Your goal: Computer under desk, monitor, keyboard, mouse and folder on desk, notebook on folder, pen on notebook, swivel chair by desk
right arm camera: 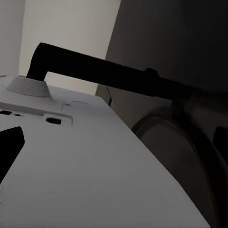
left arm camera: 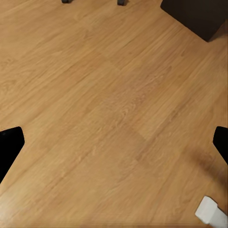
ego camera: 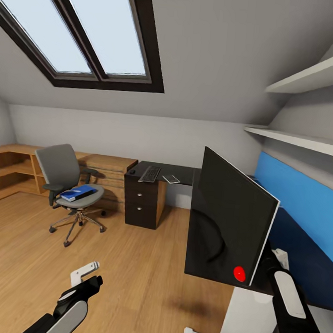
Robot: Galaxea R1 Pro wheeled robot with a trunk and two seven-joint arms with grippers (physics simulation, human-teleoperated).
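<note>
Position: robot stands on the wood floor [ego camera: 143, 275] at the near end of the worktop [ego camera: 183, 174], facing into an attic room under a skylight [ego camera: 82, 29].

Left gripper [ego camera: 92, 276]: hangs low over bare floor. In the left wrist view its fingers [left arm camera: 9, 147] sit at opposite edges of the picture, spread wide, nothing between them. The same view shows a corner of the dark drawer unit [left arm camera: 194, 16].

Right gripper [right arm camera: 114, 142]: the right arm [ego camera: 289, 299] reaches in behind the monitor [ego camera: 232, 222]. The right wrist view looks along the pale rear of the monitor, with its black stand [right arm camera: 104, 71] and round base [right arm camera: 171, 152] ahead. The fingers [right arm camera: 9, 147] are set wide apart; I cannot tell whether they touch the monitor.

Monitor: on the near end of the worktop, in front of the blue rear panel [ego camera: 304, 197], dark screen tilted and turned towards the room.

Far end of worktop, above the drawer unit [ego camera: 142, 202]: mouse [ego camera: 132, 172], keyboard [ego camera: 149, 173] beside it, then the notebook [ego camera: 171, 179] just beside the keyboard. Pen too small to make out.

Swivel chair [ego camera: 61, 166]: out on the floor, apart from the worktop, beside a light wooden chest [ego camera: 109, 164]. The folder [ego camera: 78, 193] lies flat on its seat.
</note>
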